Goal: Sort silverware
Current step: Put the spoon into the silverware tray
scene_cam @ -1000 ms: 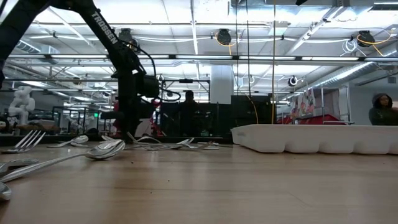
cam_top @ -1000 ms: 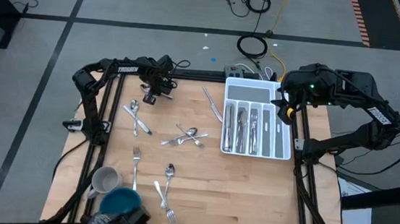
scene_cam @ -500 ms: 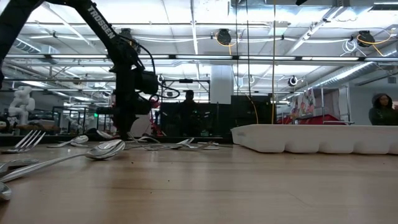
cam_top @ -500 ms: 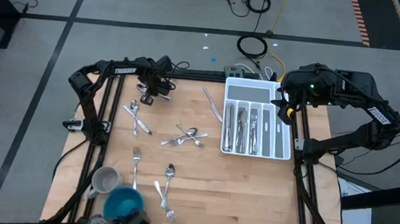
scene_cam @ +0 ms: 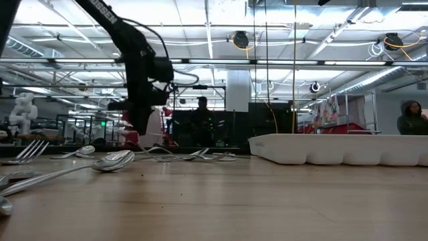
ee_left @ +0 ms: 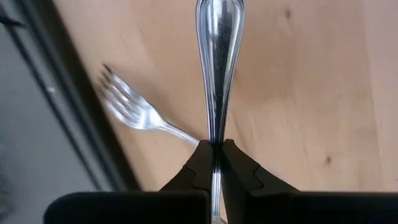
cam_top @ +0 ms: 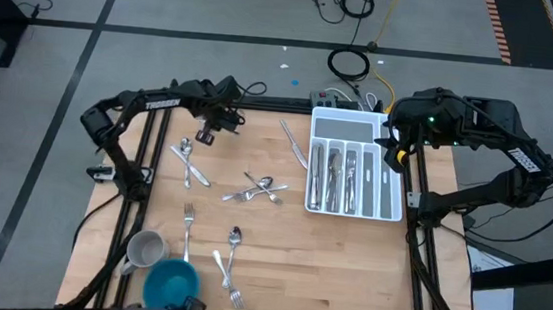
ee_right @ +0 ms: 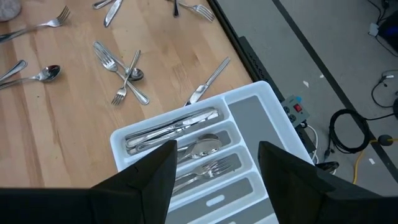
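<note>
The left gripper [ee_left: 213,163] is clenched on a slim silver handle [ee_left: 215,68], whose long axis runs straight out from between the fingertips [ee_left: 194,167], rounded end pointing away from the wrist. Which kind of utensil it is cannot be told. It hangs above the far left part of the table [cam_top: 278,251], and a fork [ee_left: 134,112] lies on the wood below it, close to the table's dark edge.

The rest of the silverware lies scattered. A spoon and a knife [cam_top: 189,164] cross near the left edge, a small heap of crossed pieces [cam_top: 258,190] sits mid-table, a knife [cam_top: 295,143] lies slanted just beside the tray [cam_top: 390,198], and forks and a spoon [cam_top: 230,259] lie near the front. More pieces rest lengthwise in the tray's left three long compartments [cam_top: 341,176], parallel to its long side.

The table is pale wood in a black frame. A grey mug [cam_top: 144,249] and a blue bowl [cam_top: 168,284] stand at its front left corner. The floor around is grey with dark lines and loose cables. Beyond the table the room has a lit ceiling and dark equipment, and a person [scene_cam: 412,119] shows at the far right.

The left arm [cam_top: 151,102] reaches from the left edge across the far left corner, its wrist raised off the table. The right gripper [ee_right: 214,163] hangs released above the tray's far right corner, fingers partly open.
</note>
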`<move>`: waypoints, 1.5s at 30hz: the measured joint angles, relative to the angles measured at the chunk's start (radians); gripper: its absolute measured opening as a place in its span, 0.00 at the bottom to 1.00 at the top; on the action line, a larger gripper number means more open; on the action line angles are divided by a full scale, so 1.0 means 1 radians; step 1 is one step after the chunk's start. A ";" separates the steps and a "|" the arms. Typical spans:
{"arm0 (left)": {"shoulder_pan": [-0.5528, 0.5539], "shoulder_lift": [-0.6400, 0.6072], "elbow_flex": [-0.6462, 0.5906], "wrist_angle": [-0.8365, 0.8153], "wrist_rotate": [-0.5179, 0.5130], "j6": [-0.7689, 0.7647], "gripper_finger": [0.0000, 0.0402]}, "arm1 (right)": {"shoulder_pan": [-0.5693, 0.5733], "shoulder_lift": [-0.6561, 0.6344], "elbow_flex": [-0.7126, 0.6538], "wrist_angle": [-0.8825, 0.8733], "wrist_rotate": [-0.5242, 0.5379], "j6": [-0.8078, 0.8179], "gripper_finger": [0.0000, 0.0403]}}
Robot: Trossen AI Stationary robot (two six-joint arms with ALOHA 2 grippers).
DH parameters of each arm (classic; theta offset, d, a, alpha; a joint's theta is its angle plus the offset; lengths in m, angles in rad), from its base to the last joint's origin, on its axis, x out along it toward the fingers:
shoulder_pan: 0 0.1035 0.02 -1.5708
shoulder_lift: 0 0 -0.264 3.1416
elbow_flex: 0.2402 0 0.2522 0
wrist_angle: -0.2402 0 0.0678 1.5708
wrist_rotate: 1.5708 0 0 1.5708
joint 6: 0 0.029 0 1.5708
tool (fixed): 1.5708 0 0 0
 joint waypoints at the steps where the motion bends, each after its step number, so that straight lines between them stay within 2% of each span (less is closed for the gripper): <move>1: -0.014 -0.017 0.000 0.000 -0.010 0.013 0.03 | 0.000 0.000 0.000 0.000 0.000 0.000 0.54; 5: -0.083 -0.080 0.025 -0.013 -0.057 0.060 0.03 | 0.000 0.000 0.000 0.000 0.001 -0.004 0.54; 9: -0.174 -0.127 0.115 -0.013 -0.068 0.067 0.03 | 0.000 0.000 0.000 0.000 0.001 -0.008 0.54; 16: -0.313 -0.094 0.321 0.052 -0.028 0.123 0.03 | 0.000 0.000 0.000 0.000 0.001 -0.007 0.54; 22: -0.404 0.050 0.488 0.078 -0.022 0.259 0.03 | 0.000 0.000 0.000 0.000 0.001 0.002 0.54; 35: -0.548 0.450 0.884 0.066 -0.052 0.553 0.03 | 0.000 0.000 0.000 -0.001 -0.004 0.037 0.54; 40: -0.576 0.570 0.962 0.093 -0.049 0.624 0.03 | 0.000 0.000 0.000 -0.008 -0.005 0.053 0.54; 45: -0.580 0.651 0.981 0.175 -0.049 0.679 0.03 | 0.000 0.000 0.000 -0.009 -0.005 0.053 0.54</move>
